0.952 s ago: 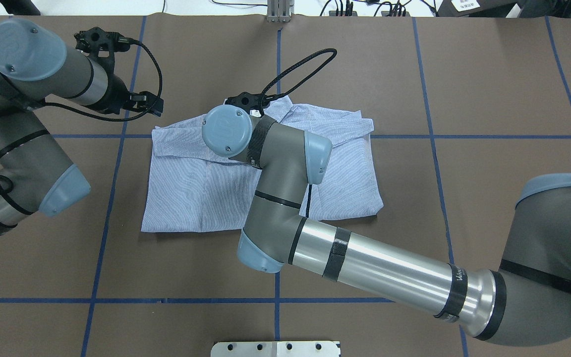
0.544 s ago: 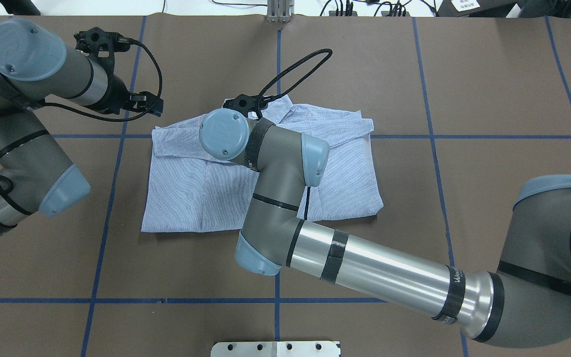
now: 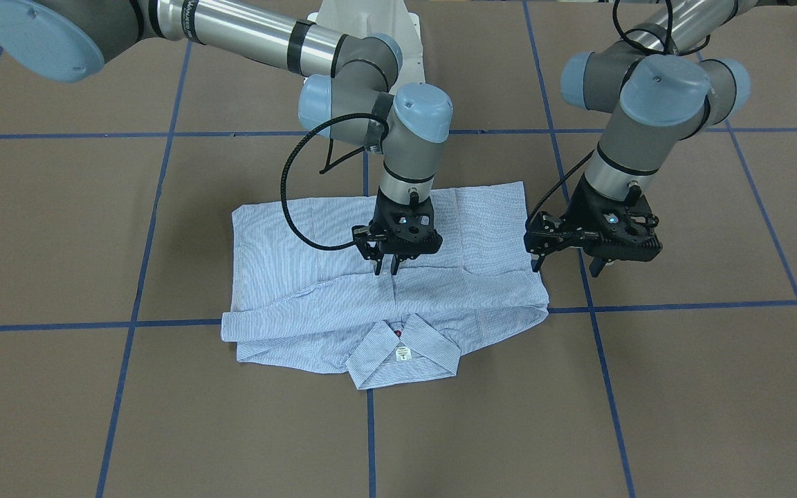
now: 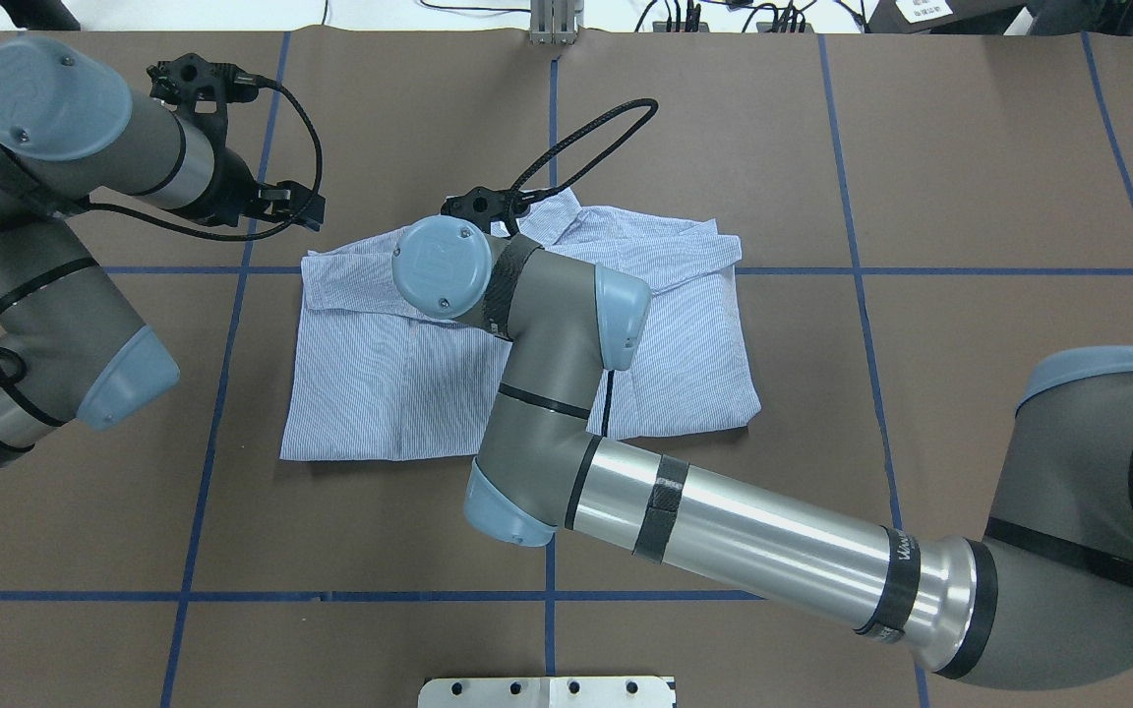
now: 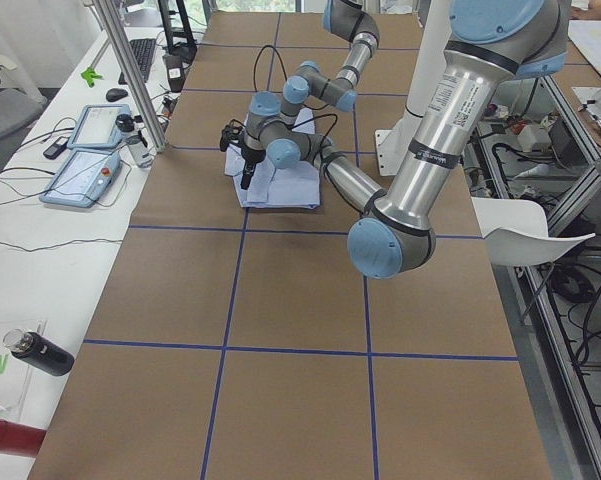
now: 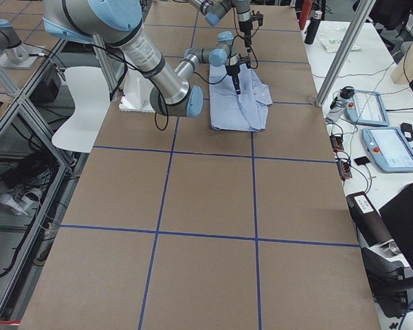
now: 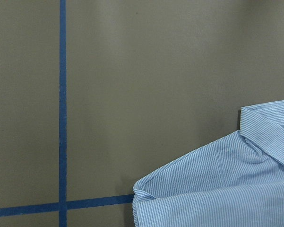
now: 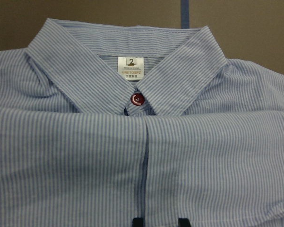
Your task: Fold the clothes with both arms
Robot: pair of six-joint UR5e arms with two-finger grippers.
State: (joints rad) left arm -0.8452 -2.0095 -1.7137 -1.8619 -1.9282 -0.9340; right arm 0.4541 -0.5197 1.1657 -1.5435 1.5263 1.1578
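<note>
Blue-and-white fine-striped shirt [image 3: 301,290] lay flat on the brown-papered table [image 3: 94,415], folded to a rough rectangle, straddling one of the blue tape lines [image 3: 59,326] near the middle of the grid. Noted from the operators' side inward. Nearest: the collar [image 3: 433,356], pointing at the front camera, with the small white neck label [image 3: 403,354] showing inside it and one dark red button [image 3: 398,335] just behind the label. The right wrist camera agreed: label above button, placket seam running straight on from the button. Behind the collar a folded band of cloth ran across the full width of the shirt. Next back: right gripper [image 3: 386,268], pointing straight down over the shirt's centre line just behind that band, fingers set to a narrow gap with only flat cloth below them. Its fingertips [image 8: 138,221] showed at the bottom edge of the wrist view, one on each side of the placket. Tips looked to be at the cloth or just above it; contact could not be confirmed from these angles. At about the same depth, left gripper [image 3: 566,265] hung off the shirt, just beside its edge on the robot's left, above bare table, fingers spread wide and holding nothing. Its wrist camera showed the shirt's rounded shoulder corner [image 7: 151,187] near a tape crossing. Farthest: right arm [image 3: 246,31] reached in over the rear half of the shirt; left arm [image 3: 647,97] stood clear of the cloth.
</note>
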